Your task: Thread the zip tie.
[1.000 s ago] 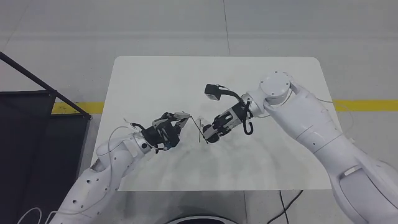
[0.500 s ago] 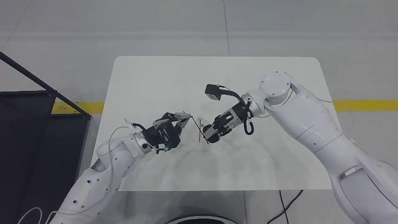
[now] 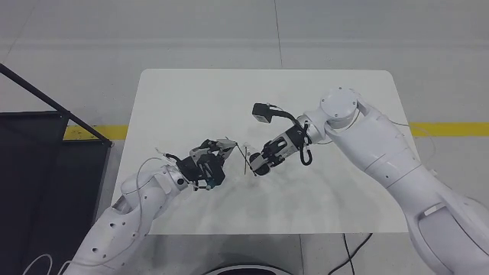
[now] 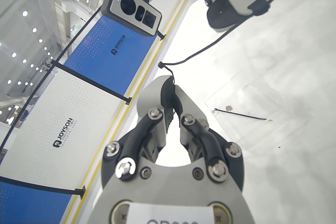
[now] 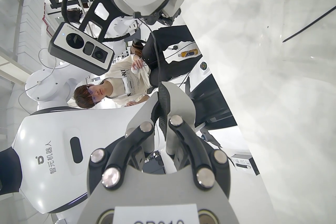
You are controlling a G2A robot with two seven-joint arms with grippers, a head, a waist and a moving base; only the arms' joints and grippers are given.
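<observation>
**Item 1, zip tie [image 4: 183, 61].** Black, thin, held clear of the white table [image 3: 191, 99] near its middle, strung between the 2 grippers. Small square head [image 4: 160, 65] just beyond the left fingertips. Strap bent at the head, then running in a slack curve across to the right gripper. Whether the tail passes through the head: cannot tell.

**Item 2, left gripper [image 4: 170, 82].** Fingers pressed together, pinching the zip tie just beside its head. Positioned over the table's near half, pointing toward the right gripper.

**Item 3, right gripper [image 5: 160, 88].** Fingers pressed together, pinching the other end of the strap. Facing the left gripper, near it but not touching, with the strap spanning the gap.

**Item 4, second zip tie [image 4: 241, 114].** Black, lying flat and nearly straight on the table, held by neither gripper and apart from both.

**Item 5, clear sheet [image 4: 265, 93].** Transparent, flat on the table, under the second zip tie, with a small brownish spot beside that tie's head end.
</observation>
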